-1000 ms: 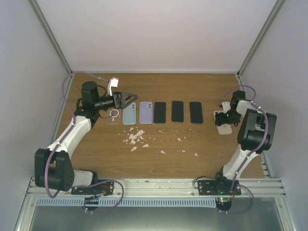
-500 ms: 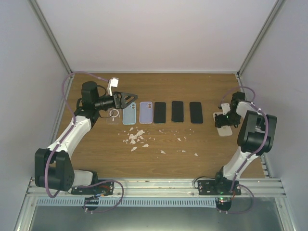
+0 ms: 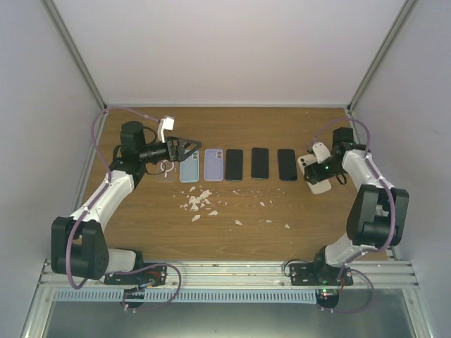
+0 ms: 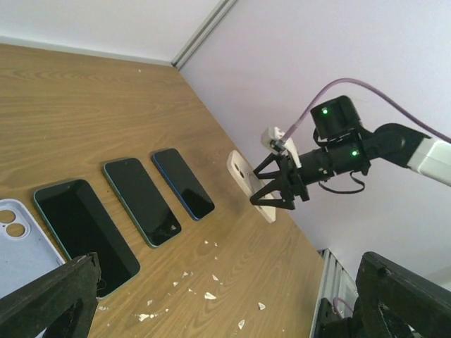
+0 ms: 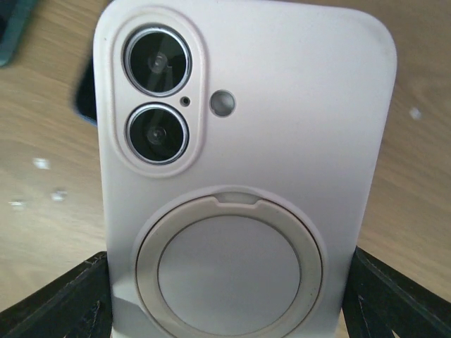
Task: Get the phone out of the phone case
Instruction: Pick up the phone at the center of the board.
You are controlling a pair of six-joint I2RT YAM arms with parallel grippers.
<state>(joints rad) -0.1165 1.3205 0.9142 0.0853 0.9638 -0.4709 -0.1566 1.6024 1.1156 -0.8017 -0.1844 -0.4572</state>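
The phone, in its pale pinkish-white case (image 5: 282,141), fills the right wrist view back-side up, with two camera lenses and a round ring showing. My right gripper (image 5: 232,303) is shut on the case's two long edges, a black finger (image 5: 56,303) on each side. From above, the cased phone (image 3: 315,176) is held tilted over the table's right side, just right of the row of phones. In the left wrist view the same case (image 4: 242,174) stands tilted in the right gripper (image 4: 278,191). My left gripper (image 3: 196,146) hovers open above the far-left cases, nothing between its fingers.
A row lies across the table: a clear case (image 3: 166,170), a blue case (image 3: 189,169), a lilac case (image 3: 213,165) and three dark phones (image 3: 234,164) (image 3: 260,163) (image 3: 287,164). White scraps (image 3: 201,201) are scattered in front of them. Side walls stand close to both arms.
My right arm has swung left and away from the base, carrying the cased phone toward the row and tilting it up. The left arm has stayed where it was.
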